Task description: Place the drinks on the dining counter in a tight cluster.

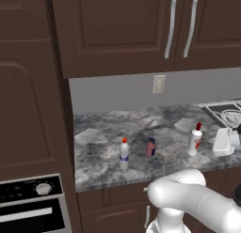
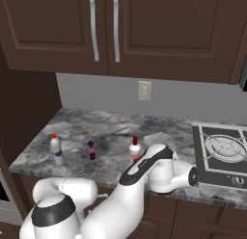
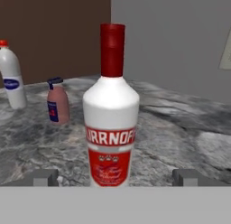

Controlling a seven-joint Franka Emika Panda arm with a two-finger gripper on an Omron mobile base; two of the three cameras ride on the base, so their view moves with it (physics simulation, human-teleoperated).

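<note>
Three drinks stand in a row on the grey marbled wall counter. The wider white bottle with a red cap stands upright right in front of my gripper. The fingers are open, one on each side of its base, with a gap on both sides. Left of it is the short pinkish-red bottle. Farther left is the white bottle with a blue label. The dining counter is out of view.
A cooktop is set into the counter to the right of the bottles. Dark wall cabinets hang above, and an outlet is on the grey back wall. A tall cabinet with an oven bounds the counter on the left.
</note>
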